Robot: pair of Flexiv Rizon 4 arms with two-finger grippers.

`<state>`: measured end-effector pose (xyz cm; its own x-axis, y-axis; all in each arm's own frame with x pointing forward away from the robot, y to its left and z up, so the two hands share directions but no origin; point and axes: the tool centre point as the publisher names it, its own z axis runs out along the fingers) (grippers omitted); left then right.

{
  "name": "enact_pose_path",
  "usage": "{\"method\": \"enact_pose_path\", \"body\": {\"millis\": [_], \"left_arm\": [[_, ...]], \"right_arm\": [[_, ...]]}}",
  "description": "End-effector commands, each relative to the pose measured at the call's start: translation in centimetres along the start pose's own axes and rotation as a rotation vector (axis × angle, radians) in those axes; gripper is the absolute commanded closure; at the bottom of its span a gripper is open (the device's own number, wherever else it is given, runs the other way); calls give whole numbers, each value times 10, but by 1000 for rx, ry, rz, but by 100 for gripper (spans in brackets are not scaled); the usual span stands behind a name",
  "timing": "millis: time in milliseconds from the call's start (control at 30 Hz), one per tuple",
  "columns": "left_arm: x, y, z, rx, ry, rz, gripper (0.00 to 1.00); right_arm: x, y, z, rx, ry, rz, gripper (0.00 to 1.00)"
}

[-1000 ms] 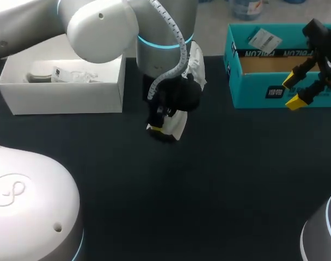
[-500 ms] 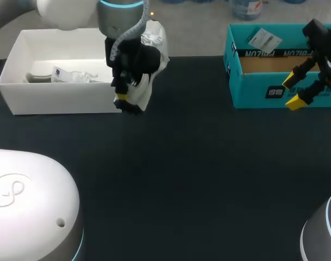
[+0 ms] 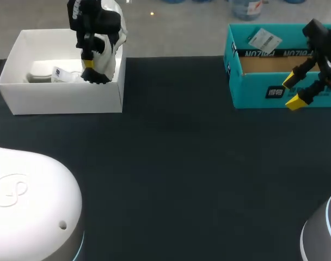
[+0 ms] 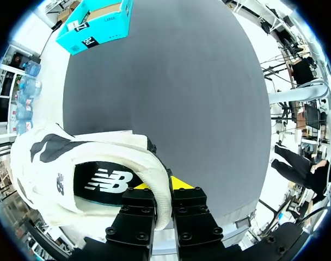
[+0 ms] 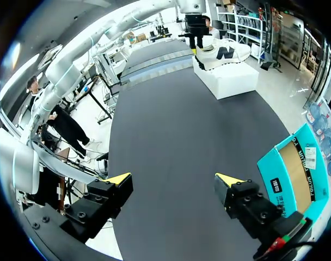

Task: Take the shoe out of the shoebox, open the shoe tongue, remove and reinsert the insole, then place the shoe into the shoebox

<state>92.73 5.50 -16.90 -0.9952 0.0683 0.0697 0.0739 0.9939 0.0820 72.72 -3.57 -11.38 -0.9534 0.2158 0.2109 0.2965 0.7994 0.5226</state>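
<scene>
A white shoe (image 3: pixel 108 53) with black patches hangs over the right end of the white shoebox (image 3: pixel 62 99) at the back left. My left gripper (image 3: pixel 88 63) is shut on the shoe's collar. In the left wrist view the collar rim of the shoe (image 4: pixel 73 163) is pinched between the yellow tips of that gripper (image 4: pixel 157 187), and the dark insole shows inside. My right gripper (image 3: pixel 293 90) stands open with nothing in it, in front of the teal box (image 3: pixel 252 93). From the right wrist view, the shoe (image 5: pixel 222 54) hangs above the white shoebox (image 5: pixel 231 81), far ahead of the right gripper (image 5: pixel 173 179).
White paper and a tag (image 3: pixel 59 73) lie inside the white shoebox. The teal box (image 5: pixel 296 168) at the back right has a brown cardboard inside and a label. Dark table surface (image 3: pixel 176 163) stretches between the two boxes.
My left arm has carried the shoe from the table's middle back and left, to above the white shoebox. The right arm has not moved.
</scene>
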Motion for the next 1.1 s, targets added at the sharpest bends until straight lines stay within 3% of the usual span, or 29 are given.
{"method": "enact_pose_path", "body": {"millis": [33, 200, 500, 1100], "left_arm": [[-24, 9, 3, -2, 83, -8, 100], [-40, 33, 3, 3, 96, -24, 100], [-49, 64, 3, 11, 76, -38, 100], [-49, 64, 3, 11, 76, -38, 100]], "right_arm": [[-1, 1, 1, 3, 1, 0, 0], [-1, 1, 1, 3, 1, 0, 0], [-1, 1, 1, 3, 1, 0, 0], [-1, 1, 1, 3, 1, 0, 0]]}}
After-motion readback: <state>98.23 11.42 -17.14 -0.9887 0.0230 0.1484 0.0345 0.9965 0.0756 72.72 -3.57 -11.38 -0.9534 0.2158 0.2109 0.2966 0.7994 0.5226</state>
